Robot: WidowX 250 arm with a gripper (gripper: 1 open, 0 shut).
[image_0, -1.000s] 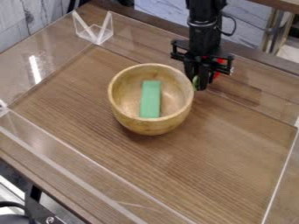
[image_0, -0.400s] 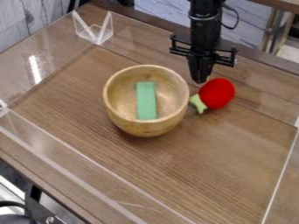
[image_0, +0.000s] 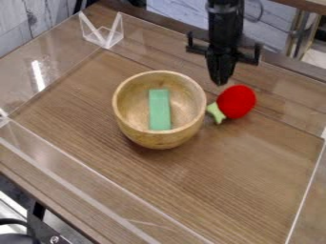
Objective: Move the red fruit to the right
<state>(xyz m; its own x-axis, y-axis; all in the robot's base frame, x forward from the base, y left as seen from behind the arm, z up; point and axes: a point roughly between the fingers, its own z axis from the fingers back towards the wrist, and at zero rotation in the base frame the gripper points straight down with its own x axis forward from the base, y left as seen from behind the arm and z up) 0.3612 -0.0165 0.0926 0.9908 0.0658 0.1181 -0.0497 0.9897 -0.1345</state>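
In the single camera view, the red fruit (image_0: pixel 234 100) lies on its side on the wooden table (image_0: pixel 192 181), just right of the wooden bowl (image_0: pixel 158 109) and close against its rim; whether the two actually touch is hard to tell at this sharpness. Its long axis runs roughly left to right across the picture, tilted slightly down at the left: the green leafy top (image_0: pixel 216 113) points left and a little toward the camera, at the bowl, while the rounded red end faces right. The fruit is fuzzy, matt and plump, like a plush toy strawberry.

The gripper (image_0: pixel 222 76) hangs above and just behind the fruit, pointing straight down, black and slender, with its jaws closed together on nothing and clear of the fruit.

The bowl is round, pale wood with a thick rim, and a flat green block (image_0: pixel 158 108) lies lengthwise inside it, a matt rectangle running from near to far. The table has a dark brown wood grain and is fenced by clear plastic walls (image_0: pixel 38 67). A small clear folded stand (image_0: pixel 101 31) sits at the far left corner. To the right of the fruit the tabletop runs open to the transparent side wall.
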